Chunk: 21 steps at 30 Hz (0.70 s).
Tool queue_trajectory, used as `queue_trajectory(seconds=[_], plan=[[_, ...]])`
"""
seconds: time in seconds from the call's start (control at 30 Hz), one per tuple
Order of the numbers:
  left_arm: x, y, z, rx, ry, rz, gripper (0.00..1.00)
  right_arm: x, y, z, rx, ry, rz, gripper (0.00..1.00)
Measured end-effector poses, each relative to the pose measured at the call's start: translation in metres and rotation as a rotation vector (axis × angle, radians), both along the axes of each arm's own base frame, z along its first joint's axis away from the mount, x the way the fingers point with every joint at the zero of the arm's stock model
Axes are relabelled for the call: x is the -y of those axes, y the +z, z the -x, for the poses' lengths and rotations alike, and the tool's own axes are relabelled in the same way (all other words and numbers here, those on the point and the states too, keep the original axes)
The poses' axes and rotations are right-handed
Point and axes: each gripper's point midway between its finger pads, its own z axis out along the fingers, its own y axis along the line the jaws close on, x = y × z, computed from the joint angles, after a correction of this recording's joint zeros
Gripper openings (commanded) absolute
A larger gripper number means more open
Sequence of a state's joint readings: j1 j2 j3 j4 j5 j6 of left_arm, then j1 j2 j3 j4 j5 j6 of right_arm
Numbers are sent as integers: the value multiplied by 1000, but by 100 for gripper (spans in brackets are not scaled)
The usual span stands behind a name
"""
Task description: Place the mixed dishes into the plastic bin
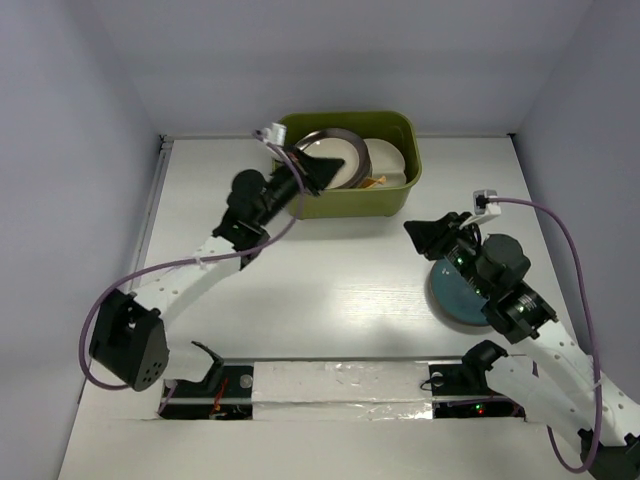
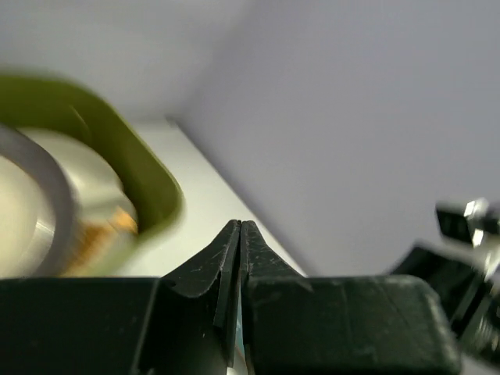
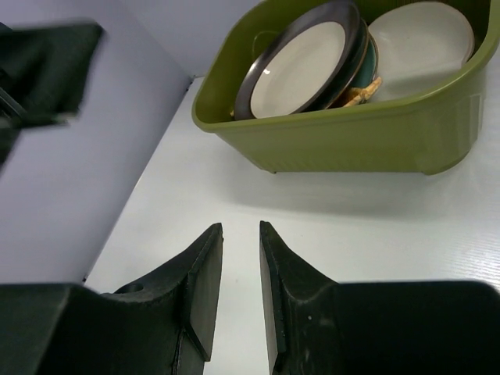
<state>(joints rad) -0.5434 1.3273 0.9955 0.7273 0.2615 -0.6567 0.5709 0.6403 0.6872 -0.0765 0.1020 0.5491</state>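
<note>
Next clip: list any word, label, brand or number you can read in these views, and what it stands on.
None can be read. The plastic bin, the brown-rimmed plate leaning inside it and the teal plate outside it show no print in any view. The left wrist view is blurred, so any fine marking there could not be read.

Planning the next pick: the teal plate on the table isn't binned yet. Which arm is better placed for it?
Right. The teal plate lies beneath the right arm; the right gripper is open and empty. The left gripper is shut, over the plastic bin.
</note>
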Motion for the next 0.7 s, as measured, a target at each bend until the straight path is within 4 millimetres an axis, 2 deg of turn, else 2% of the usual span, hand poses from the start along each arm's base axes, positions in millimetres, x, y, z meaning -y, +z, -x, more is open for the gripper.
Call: queue_trajectory(seconds=[0.1,0.2,0.3,0.37,0.4,0.43,0.53,0.63,0.7], plan=[[51,-46,26,-85,-120,-56,0,4,6,3,17,-12,-10,31],[91,-98,39,-194,-198,-111,0,12,10,6,31,-37,-20,27],[121,-157,45,-323,-248,-158,0,24,17,12,49,-76,-37,26],[132,-186,49,-389,-266,-177,0,32,23,17,66,-102,-50,24],[140,-210,55,-432,-283,-204,0,36,25,20,74,-113,-55,24],[146,-224,61,-462,-301,-218,0,41,28,23,82,-125,-62,24],[163,-243,81,-511,-378,-210,6,48,36,27,97,-146,-73,23],[176,-242,95,-520,-456,-160,19,52,34,29,91,-161,-68,23],[181,-239,99,-519,-489,-128,22,54,32,30,84,-167,-64,24]])
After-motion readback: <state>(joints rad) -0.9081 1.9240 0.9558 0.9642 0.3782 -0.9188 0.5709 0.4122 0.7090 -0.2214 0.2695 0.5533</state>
